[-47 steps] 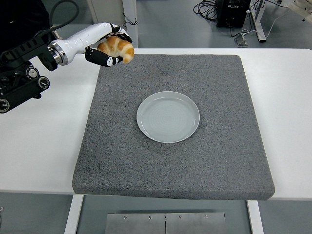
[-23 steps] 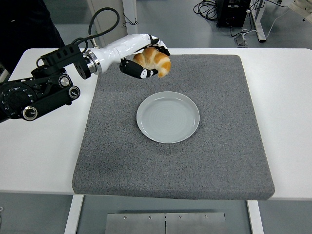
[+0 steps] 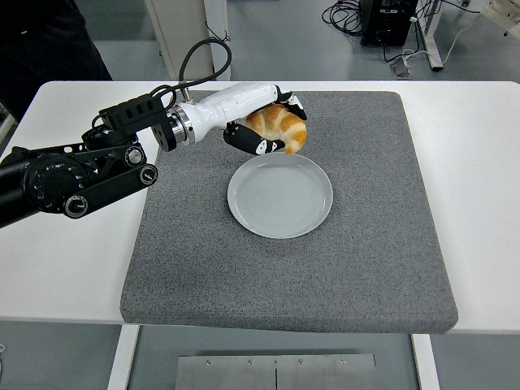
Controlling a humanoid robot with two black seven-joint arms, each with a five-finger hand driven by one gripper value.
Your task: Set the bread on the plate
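Note:
A golden croissant is held in my left hand, whose fingers are curled around it. The hand holds it in the air over the far edge of a pale round plate. The plate is empty and lies in the middle of a grey mat. My left arm reaches in from the left edge across the mat's far left corner. The right arm does not show.
The grey mat covers most of the white table. A black cable loops up from my left forearm. A person in dark clothes stands at the top left. Cables and table legs lie on the floor beyond.
My left hand has carried the croissant to the right and nearer, from beyond the mat's far left corner to the plate's far edge.

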